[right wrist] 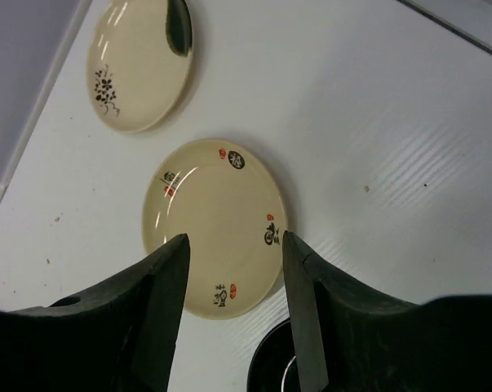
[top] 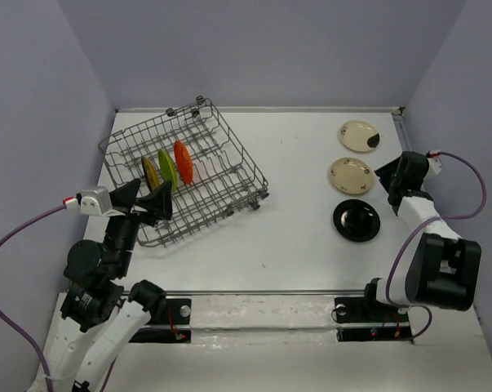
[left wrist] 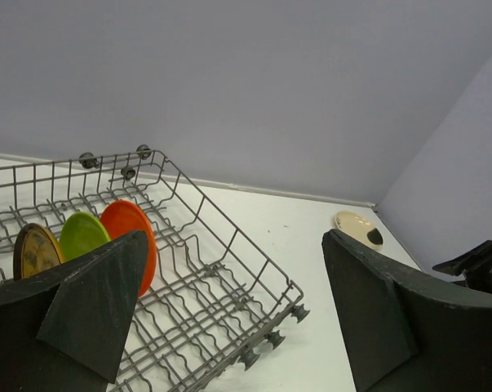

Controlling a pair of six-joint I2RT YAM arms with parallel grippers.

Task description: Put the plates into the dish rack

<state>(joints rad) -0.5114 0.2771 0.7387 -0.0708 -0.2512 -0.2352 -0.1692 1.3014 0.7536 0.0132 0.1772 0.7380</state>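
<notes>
Plates nearest on the right: a glossy black round plate (top: 356, 220), then a cream marked plate (right wrist: 217, 224) under the right gripper (right wrist: 236, 241), its jaws part-spread and empty, then another cream plate (top: 359, 135). The left gripper (top: 148, 200), spread wide, hovers at the grey wire dish rack (top: 221, 192); a gold patterned plate (top: 150, 173), a lime green plate (top: 167, 169) and an orange plate (top: 183, 161) stand upright inside.

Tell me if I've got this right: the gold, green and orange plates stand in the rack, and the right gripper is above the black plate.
Not quite. The right gripper hangs over a cream plate with red and dark marks, not the black plate; the right wrist view shows it. The gold plate, green plate and orange plate do stand in the rack.
</notes>
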